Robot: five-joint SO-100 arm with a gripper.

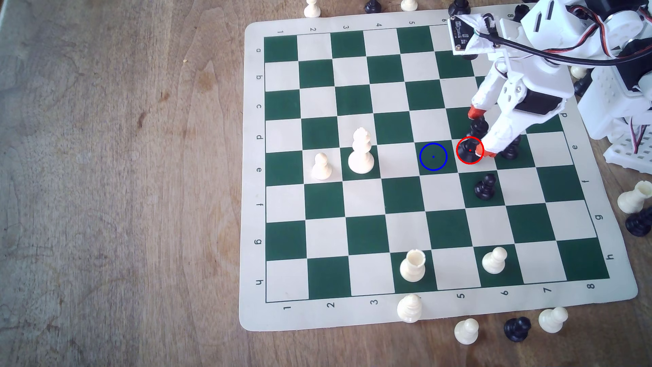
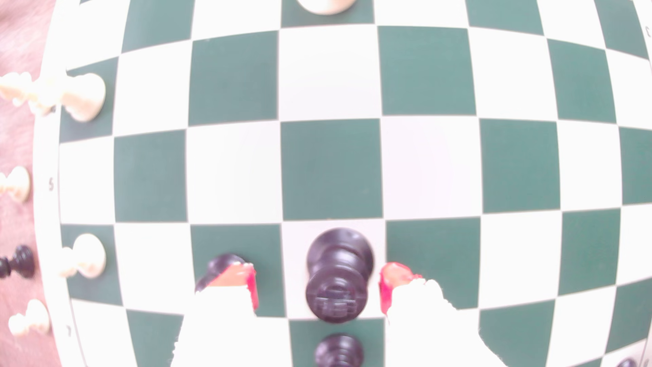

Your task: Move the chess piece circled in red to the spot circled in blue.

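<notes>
Gripper: white gripper with red fingertips [image 1: 477, 133] [image 2: 319, 287], jaws spread apart around the tall black king [image 1: 472, 144] [image 2: 337, 278].
Wrist view: gaps between both red tips and king, no contact.
Exterior view: blue-ringed dark green square [image 1: 433, 156] at nine o'clock from king, adjoining.
Board: green-and-cream chess mat [image 1: 254, 176].

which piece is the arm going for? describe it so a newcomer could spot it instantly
On the green-and-cream chessboard, look toward the exterior view's right, where the white arm reaches down. The black king stands on a cream square between the gripper's open red-tipped jaws, ringed in red. It is taller than the black pawns beside it and has a cross on top.
</notes>
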